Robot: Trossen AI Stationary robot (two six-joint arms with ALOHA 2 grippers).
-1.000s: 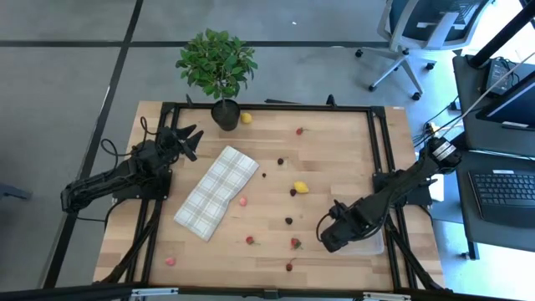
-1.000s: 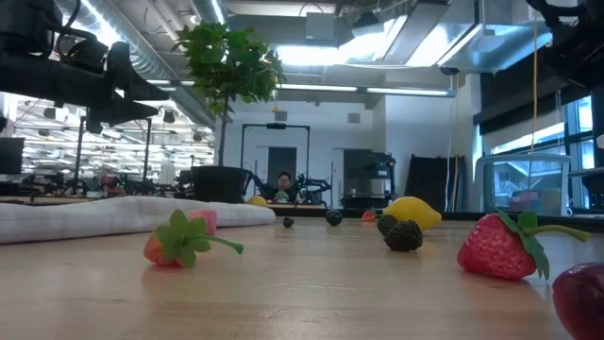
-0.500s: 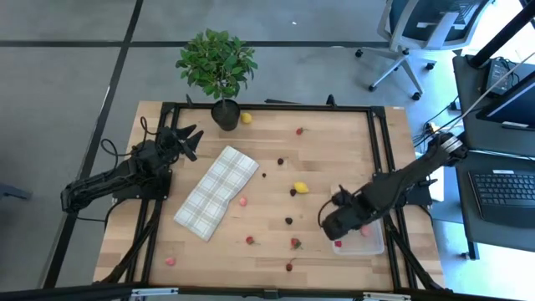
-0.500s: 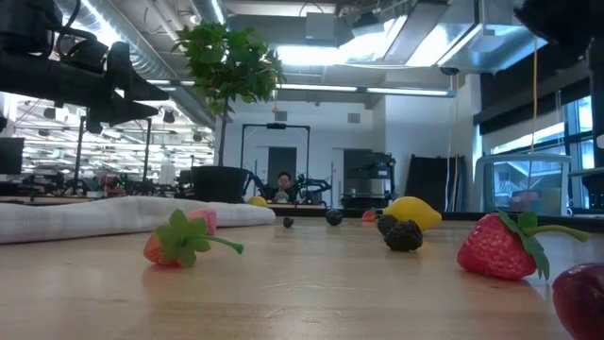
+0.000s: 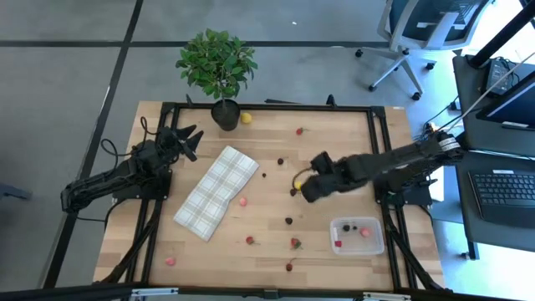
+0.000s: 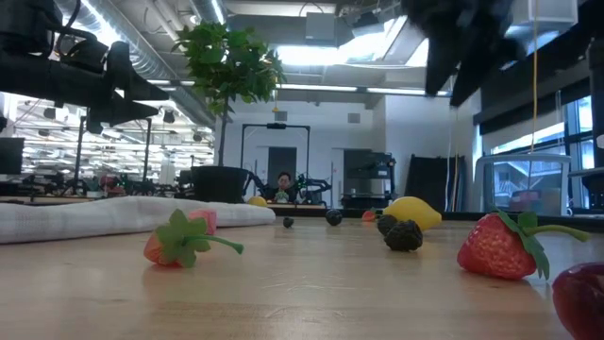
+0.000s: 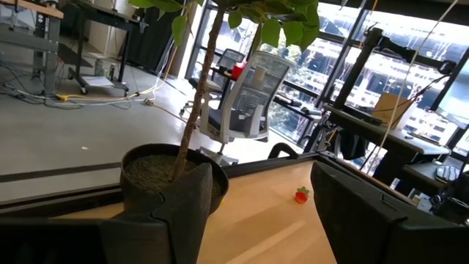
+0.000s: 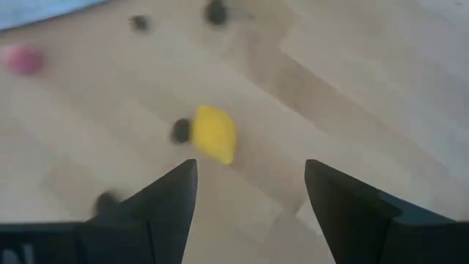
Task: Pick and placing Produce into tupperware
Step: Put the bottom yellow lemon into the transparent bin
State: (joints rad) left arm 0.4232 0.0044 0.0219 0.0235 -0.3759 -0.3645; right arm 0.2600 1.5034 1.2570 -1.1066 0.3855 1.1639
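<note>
My right gripper hangs open above the middle of the table, high over a yellow lemon piece. In the right wrist view the lemon lies on the wood ahead of the two spread fingers, with a dark berry beside it. The clear tub stands near the table's near right corner and holds a red, a dark and a pink piece. More produce lies scattered on the wood, such as a pink piece and a strawberry. My left gripper waits open at the far left.
A plaid cloth lies left of centre. A potted plant stands at the far edge, with a second lemon beside its pot. In the low view a strawberry and a dark berry lie near the camera.
My right gripper has moved from over the tub at the near right toward the table's middle and far side, ending above the lemon. The tub, covered by the arm before, now shows with pieces inside.
</note>
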